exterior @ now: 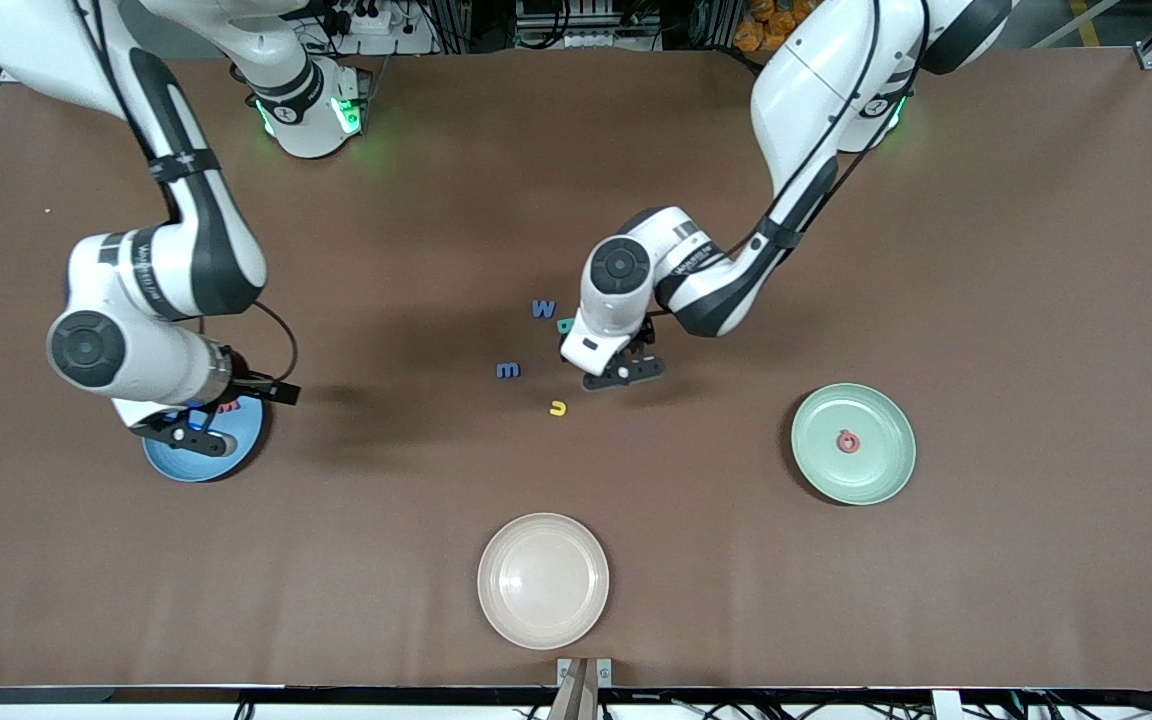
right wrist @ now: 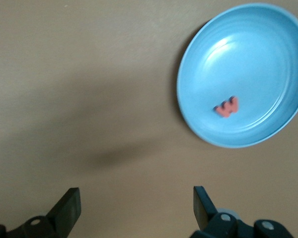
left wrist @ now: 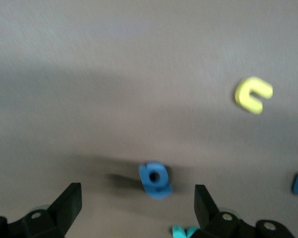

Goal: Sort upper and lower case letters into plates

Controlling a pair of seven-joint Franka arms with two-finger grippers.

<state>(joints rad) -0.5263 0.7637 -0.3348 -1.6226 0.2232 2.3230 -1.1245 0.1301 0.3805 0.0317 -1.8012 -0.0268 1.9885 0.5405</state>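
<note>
Two plates already hold one letter each: a red "w" (right wrist: 226,106) in the plain blue round plate (right wrist: 248,29), a red ring-shaped letter (exterior: 847,441) in the pale green round plate (exterior: 876,480). My right pincer (right wrist: 134,208) hangs spread beside the blue plate's rim, empty, w/ drop apparently done. My left pincer (left wrist: 138,203) hangs spread over a small blue letter (left wrist: 155,179) mid-tabletop; next it must descend and pinch it. Front view shows blue "W" (exterior: 543,309), blue "m" (exterior: 507,370), yellow letter (exterior: 558,407); the blue target shows only in left wrist view.
</note>
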